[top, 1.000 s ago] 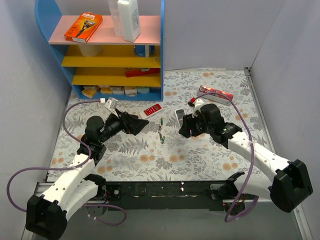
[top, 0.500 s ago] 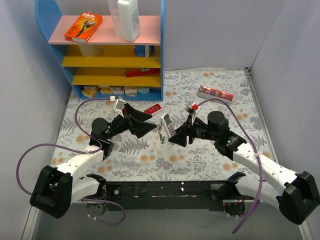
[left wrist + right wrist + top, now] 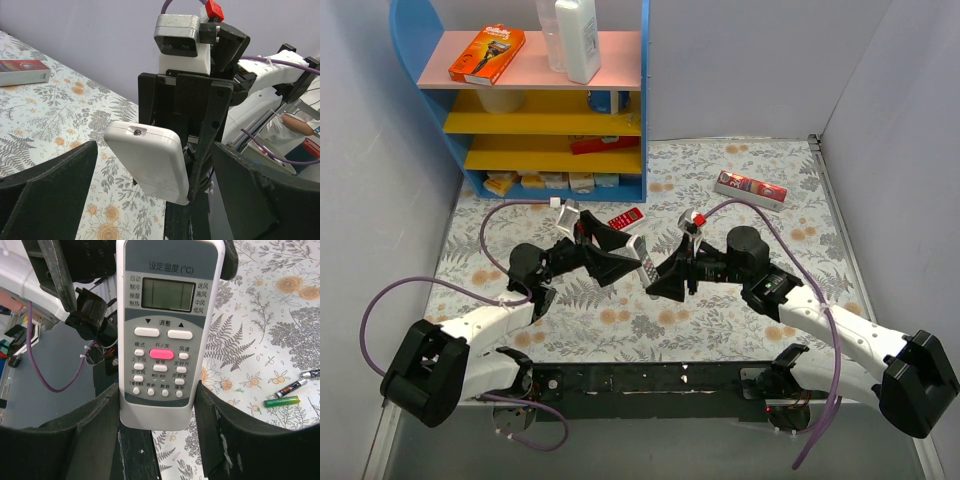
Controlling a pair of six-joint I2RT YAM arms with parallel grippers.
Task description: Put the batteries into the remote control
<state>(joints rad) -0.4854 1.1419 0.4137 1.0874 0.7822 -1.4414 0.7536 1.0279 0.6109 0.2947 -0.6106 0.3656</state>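
Movement in the last second has brought both arms together at the middle of the top view. We see the right gripper (image 3: 658, 275) pinching the remote control (image 3: 642, 262) by its lower end. It holds the remote upright off the table, buttons toward its own camera and plain white back toward the left gripper (image 3: 618, 254). The left gripper's fingers are spread wide on either side of the remote and touch nothing.

We judge this a handover or shared hold, meant to bring the battery cover within reach; no battery looks loaded yet. The batteries (image 3: 281, 401) lie loose on the floral table (image 3: 740, 310), at the lower right of the right wrist view; from above the grippers hide them.

Farther back lie a red remote (image 3: 625, 217) and a red-and-white box (image 3: 750, 186), with the blue shelf (image 3: 408, 35) in the upper left.

A second ago the grippers stood somewhat farther apart. The remote was low and right of centre, and the batteries showed plainly between the grippers.
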